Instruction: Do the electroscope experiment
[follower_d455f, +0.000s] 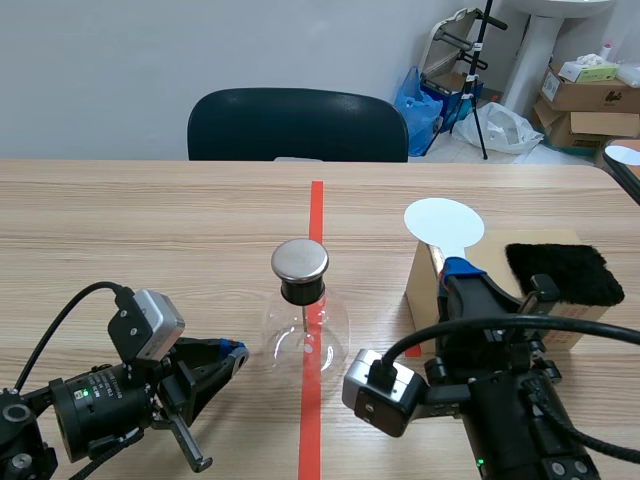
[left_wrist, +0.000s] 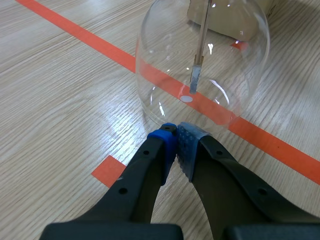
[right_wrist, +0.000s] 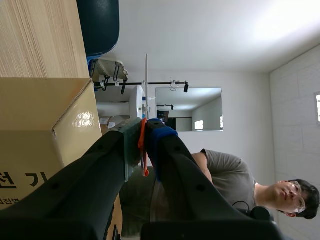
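Note:
The electroscope, a clear glass flask with a silver metal cap, stands on the red tape line at mid-table. In the left wrist view its inner rod and foil leaf hang inside the glass. My left gripper rests low on the table just left of the flask, its fingers shut on nothing, the pads almost touching the glass. My right gripper is shut on the orange handle of a white round paddle, held upright beside the box; the paddle shows edge-on in the right wrist view.
A cardboard box stands right of the flask, with a black furry cloth on top. A dark chair sits behind the table's far edge. A person appears in the right wrist view. Boxes and bags lie on the floor beyond.

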